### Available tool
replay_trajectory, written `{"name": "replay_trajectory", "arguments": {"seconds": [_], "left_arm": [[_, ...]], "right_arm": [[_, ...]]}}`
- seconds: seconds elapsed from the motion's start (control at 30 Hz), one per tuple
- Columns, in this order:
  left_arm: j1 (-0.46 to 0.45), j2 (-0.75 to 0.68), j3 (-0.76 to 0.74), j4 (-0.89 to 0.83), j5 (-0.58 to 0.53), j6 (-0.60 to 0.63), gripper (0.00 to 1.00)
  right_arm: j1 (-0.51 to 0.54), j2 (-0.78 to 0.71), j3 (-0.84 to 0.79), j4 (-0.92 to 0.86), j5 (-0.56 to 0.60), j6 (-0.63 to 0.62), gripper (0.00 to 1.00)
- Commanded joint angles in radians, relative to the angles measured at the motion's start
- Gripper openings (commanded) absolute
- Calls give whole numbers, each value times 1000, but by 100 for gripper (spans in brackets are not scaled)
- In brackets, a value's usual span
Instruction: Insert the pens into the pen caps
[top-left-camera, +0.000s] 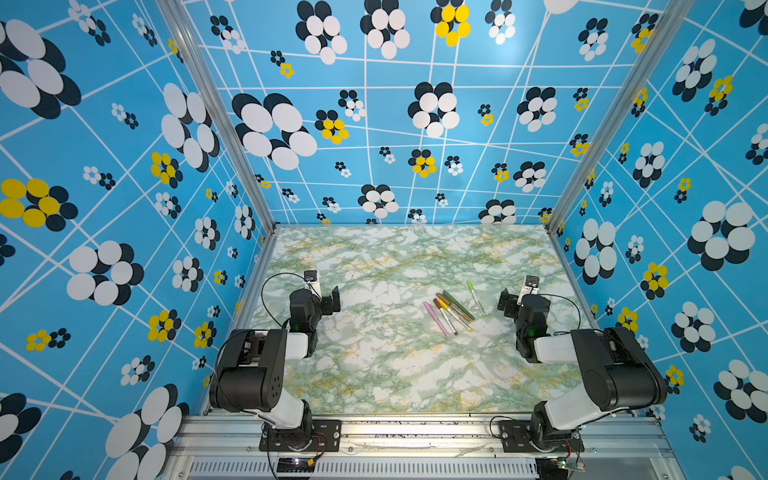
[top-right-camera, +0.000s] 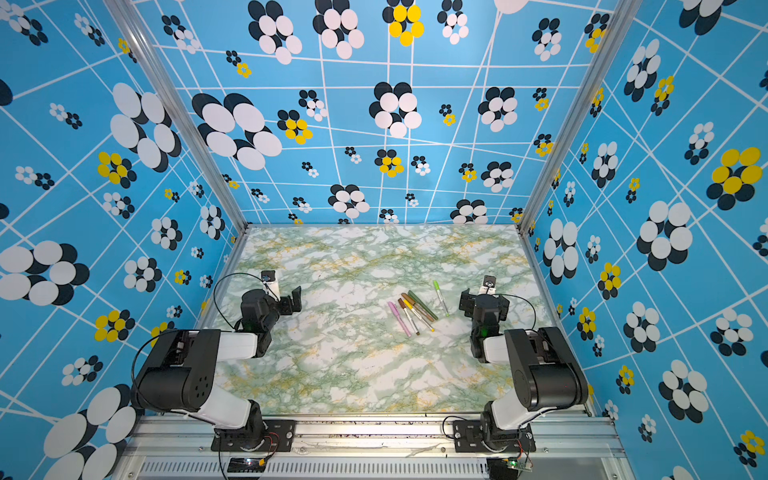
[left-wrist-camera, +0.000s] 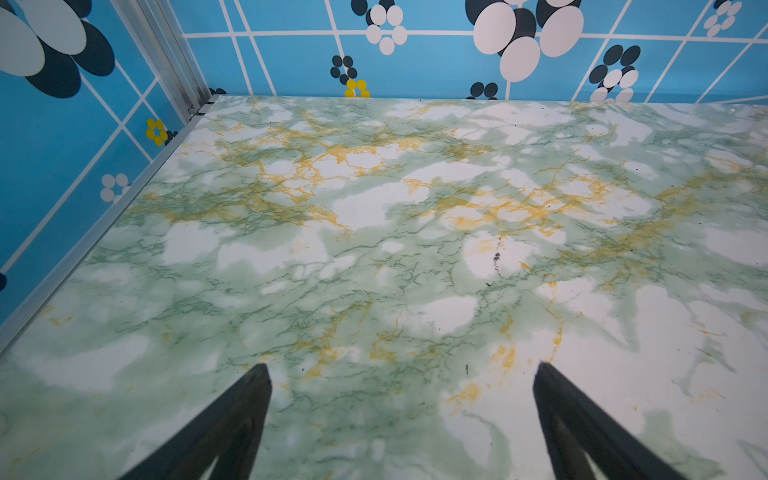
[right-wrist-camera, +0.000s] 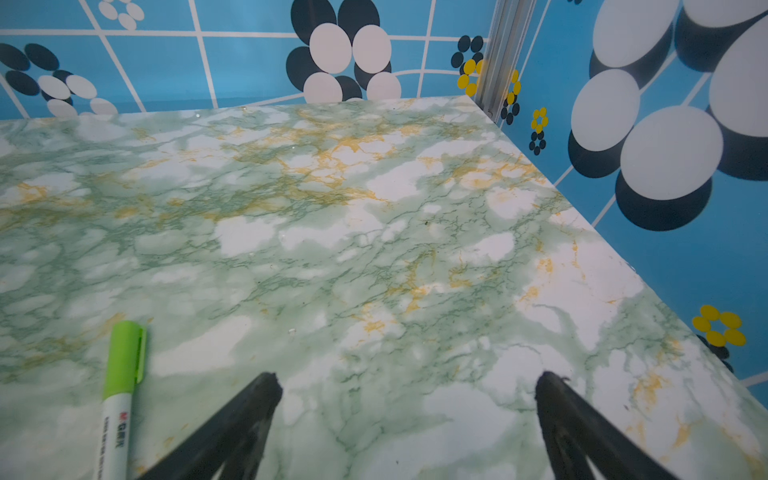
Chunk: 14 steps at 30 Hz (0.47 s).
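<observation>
Showing both arms drawn up at the sides of the counter with nothing held. The right tool has its jaws spread wide over bare counter. The left tool is likewise spread and empty, near the left edge.

Likely hazards:
- A low sweep by the right tool could strike the light green pen and send its round barrel rolling toward the middle of the counter.
- A reach into the bunch of five pens could knock neighbours, since they lie side by side, touching or nearly so.
- Whether each cap is pushed fully home cannot be told, and a loose one could come off when lifted.

The light green pen, with its light green cap on, lies flat just beside the right tool, on that tool's inner side in both top views. The bunch lies beyond it, right of the counter's middle and well apart from the left tool.
</observation>
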<state>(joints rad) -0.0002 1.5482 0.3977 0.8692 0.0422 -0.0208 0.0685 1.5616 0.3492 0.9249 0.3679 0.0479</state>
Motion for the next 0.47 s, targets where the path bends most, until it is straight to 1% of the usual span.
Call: {"name": "replay_trajectory", "arguments": {"seconds": [0.0, 0.1, 0.23, 0.43], "left_arm": [[-2, -3, -8, 28, 13, 16, 99], [-3, -3, -9, 30, 10, 17, 99], [-4, -3, -8, 30, 6, 18, 99], [-4, -3, -9, 33, 6, 18, 99]], "right_arm": [[-6, -17, 19, 9, 0, 6, 99], [-6, -12, 22, 8, -6, 5, 99], [-17, -10, 35, -16, -52, 6, 99], [-16, -11, 29, -3, -52, 2, 99]]}}
